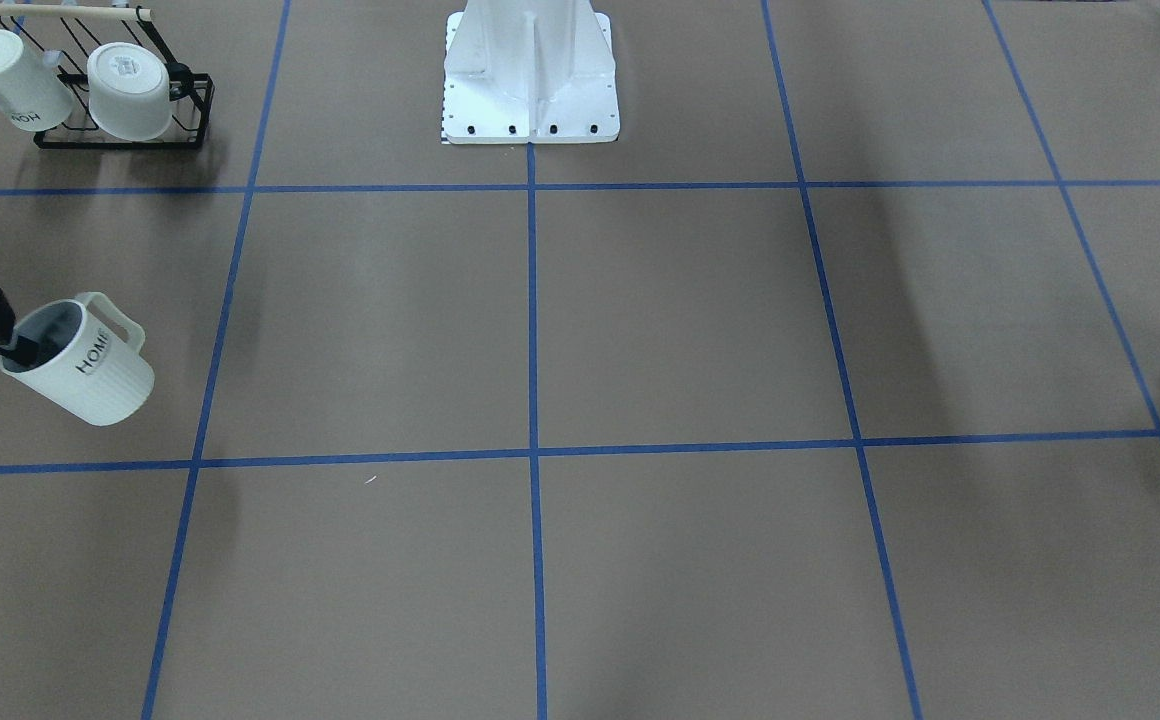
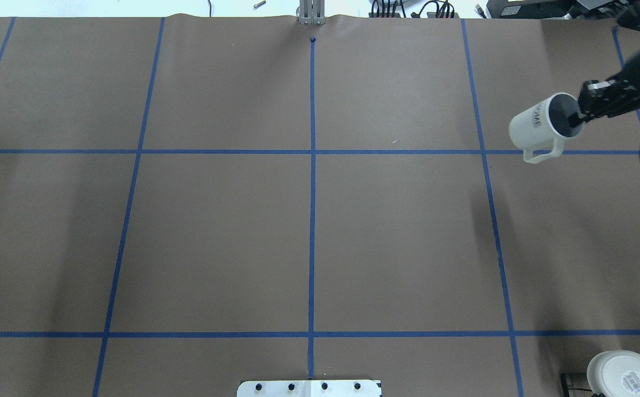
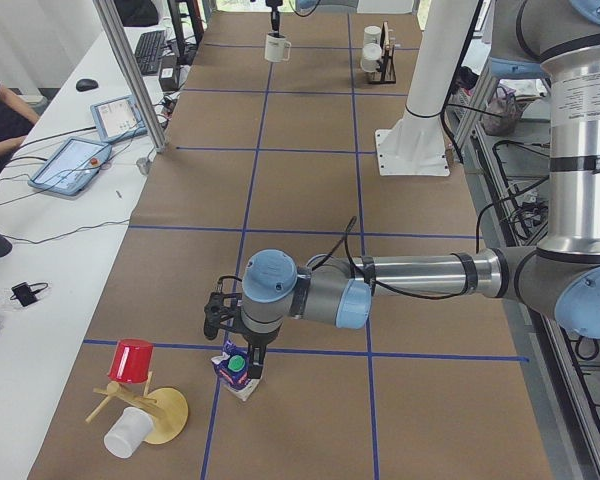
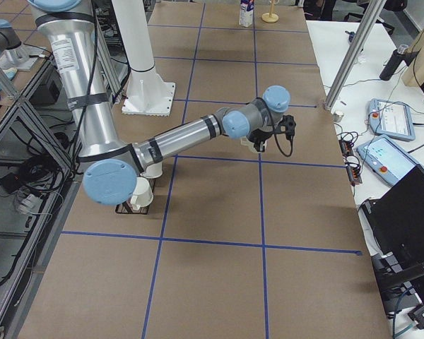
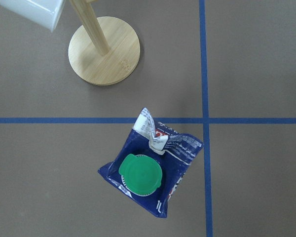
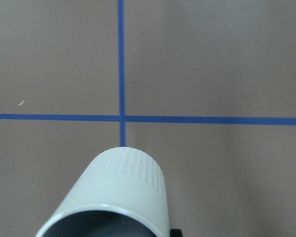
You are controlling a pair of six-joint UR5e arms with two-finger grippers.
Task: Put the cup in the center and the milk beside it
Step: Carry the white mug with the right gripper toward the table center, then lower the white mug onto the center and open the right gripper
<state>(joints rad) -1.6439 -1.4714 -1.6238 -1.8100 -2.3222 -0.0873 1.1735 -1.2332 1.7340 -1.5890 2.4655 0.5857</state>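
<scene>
The cup [image 1: 80,365], a white ribbed mug with "HOME" lettering, hangs tilted above the table, clear of it. My right gripper [image 1: 10,348] is shut on its rim, one finger inside and one outside. They also show in the overhead view, gripper [image 2: 579,117] and cup [image 2: 540,129], at the far right. The milk [image 5: 150,175], a blue carton with a green cap [image 5: 140,174], stands on the table directly under the left wrist camera. My left gripper [image 3: 242,358] is right above the milk [image 3: 238,375]; it is open.
A black wire rack [image 1: 120,135] with two tilted white mugs stands beside the robot base [image 1: 530,80]. A wooden stand [image 3: 140,400] with a red and a white cup is close to the milk. Blue tape lines grid the brown table.
</scene>
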